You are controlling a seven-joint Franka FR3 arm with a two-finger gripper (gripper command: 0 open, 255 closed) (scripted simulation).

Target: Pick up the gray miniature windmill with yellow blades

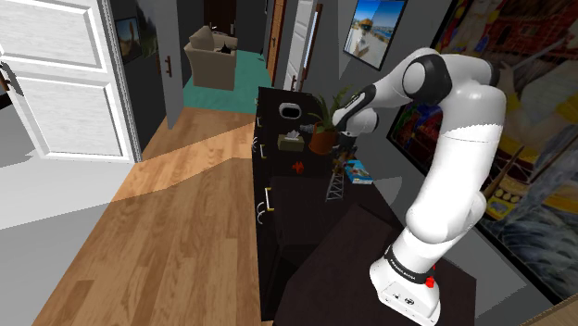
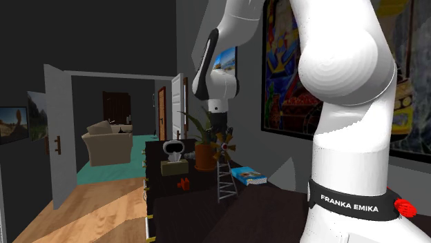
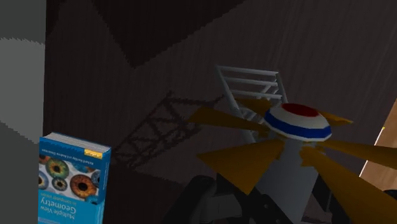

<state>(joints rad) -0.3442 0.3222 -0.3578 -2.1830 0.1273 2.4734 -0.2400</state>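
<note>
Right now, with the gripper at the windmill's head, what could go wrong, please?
The windmill is tall on a narrow lattice tower; a sideways nudge from the gripper could topple it. Its yellow blades fan out around the head and might snag. The potted plant stands close by; a swing could hit it.

A black band (image 2: 352,201) around the foot of the white arm (image 2: 345,83) carries "FRANKA EMIKA" in white capitals, read in the second exterior view. In the shoulder view the same band shows lettering too small to read. In the wrist view a blue book (image 3: 73,181) lies on the surface, its cover printed with "Multiple View Geometry" in white, running upside down below pictures of eyes; a small yellow label on it cannot be read.
</note>
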